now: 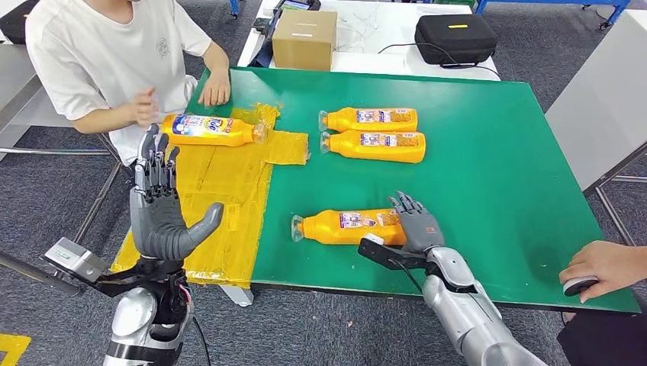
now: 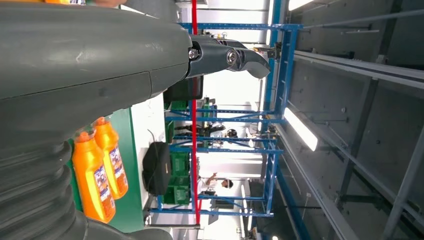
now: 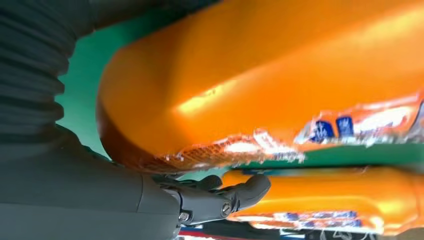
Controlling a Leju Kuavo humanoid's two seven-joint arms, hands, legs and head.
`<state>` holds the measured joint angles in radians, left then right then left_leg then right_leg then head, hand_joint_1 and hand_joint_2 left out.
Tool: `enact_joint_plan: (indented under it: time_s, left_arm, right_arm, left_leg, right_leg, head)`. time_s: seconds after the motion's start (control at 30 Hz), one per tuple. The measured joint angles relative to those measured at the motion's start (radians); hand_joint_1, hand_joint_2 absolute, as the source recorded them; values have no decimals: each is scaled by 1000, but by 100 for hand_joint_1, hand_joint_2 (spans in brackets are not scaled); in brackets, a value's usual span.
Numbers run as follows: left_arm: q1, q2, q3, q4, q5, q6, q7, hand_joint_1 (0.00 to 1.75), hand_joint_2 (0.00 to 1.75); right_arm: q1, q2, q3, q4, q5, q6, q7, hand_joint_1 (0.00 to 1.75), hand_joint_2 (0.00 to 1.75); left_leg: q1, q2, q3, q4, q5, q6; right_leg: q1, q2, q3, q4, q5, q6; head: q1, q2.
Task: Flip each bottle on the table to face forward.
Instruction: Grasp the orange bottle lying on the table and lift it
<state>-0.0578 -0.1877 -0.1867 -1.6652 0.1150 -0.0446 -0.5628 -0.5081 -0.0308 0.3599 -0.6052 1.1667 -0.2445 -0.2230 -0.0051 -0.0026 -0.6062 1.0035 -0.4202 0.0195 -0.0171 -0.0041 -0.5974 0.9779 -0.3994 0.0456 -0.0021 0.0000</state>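
Right hand (image 1: 416, 223) resting my open fingers on the near orange bottle (image 1: 347, 226) lying on the green table (image 1: 488, 175) | left hand (image 1: 158, 210) open, up | step: gripping | next: roll it label-up.

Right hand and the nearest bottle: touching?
Touching. Head view shows the right hand resting on the base end of the nearest bottle; the right wrist view shows it pressed close.

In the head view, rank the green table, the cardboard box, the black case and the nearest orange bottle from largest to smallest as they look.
1. Green table, by far.
2. Black case and cardboard box: they look close in size, so I won't rank them.
3. Nearest orange bottle, at the right hand: longer but slimmer, and nearer the camera, so its rank is unsure.
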Motion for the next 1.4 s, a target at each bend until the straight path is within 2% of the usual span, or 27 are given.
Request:
enact_joint_plan:
  time_s: [0.03,0.07,0.1,0.17,0.2,0.23,0.97,1.23,1.3,1.4]
  left_arm:
    - [0,0,-1,3,1,-1,0,0,175]
    - [-1,0,-1,6,2,-2,-1,0,175]
    - [-1,0,-1,9,2,-4,-1,0,175]
    - [-2,0,-1,14,3,-6,-1,0,175]
    - [-3,0,-2,16,4,-6,-1,0,175]
    - [-3,0,-2,18,5,-7,-1,0,175]
    - [-45,-3,-3,67,21,1,-4,0,175]
    - [-47,-5,-7,85,17,30,11,0,175]
    - [-42,-13,-4,94,51,82,39,0,175]
    - [-23,-34,16,122,110,213,69,0,175]
  right_arm:
    - [-7,2,7,11,0,7,-2,31,175]
    - [-14,4,12,21,0,14,-5,46,175]
    - [-19,6,18,29,0,17,-6,75,175]
    - [-28,8,25,44,0,20,-8,146,175]
    - [-32,9,28,50,0,20,-9,167,175]
    - [-36,10,30,56,-1,23,-11,175,175]
    - [-76,4,49,124,-105,67,-91,175,175]
    - [-18,8,14,86,-355,103,-258,175,175]
    - [39,16,-21,27,-464,104,-305,175,175]
    - [180,51,-81,-145,-645,99,-338,175,175]
  left_leg:
    - [0,0,0,0,0,0]
    - [0,1,1,0,0,0]
    - [0,2,1,0,0,0]
    - [0,3,2,0,0,0]
    - [0,3,2,0,0,0]
    - [0,3,3,0,0,0]
    - [0,5,8,0,0,0]
    - [0,4,8,0,0,0]
    - [1,3,7,0,0,0]
    - [1,0,3,0,0,0]
  right_leg:
    - [0,0,0,0,0,0]
    - [0,0,0,0,0,0]
    - [0,0,1,0,0,0]
    - [0,1,1,0,0,-1]
    - [0,1,1,0,1,-1]
    - [0,1,1,0,1,-2]
    - [0,3,6,-1,2,-2]
    - [1,3,6,-1,2,-2]
    - [1,3,6,0,2,-2]
    - [1,2,4,0,1,-2]
  head:
    - [0,0]
    - [0,0]
    - [0,0]
    - [0,0]
    - [0,0]
    - [0,0]
    - [0,0]
    - [0,0]
    - [0,0]
    - [0,0]
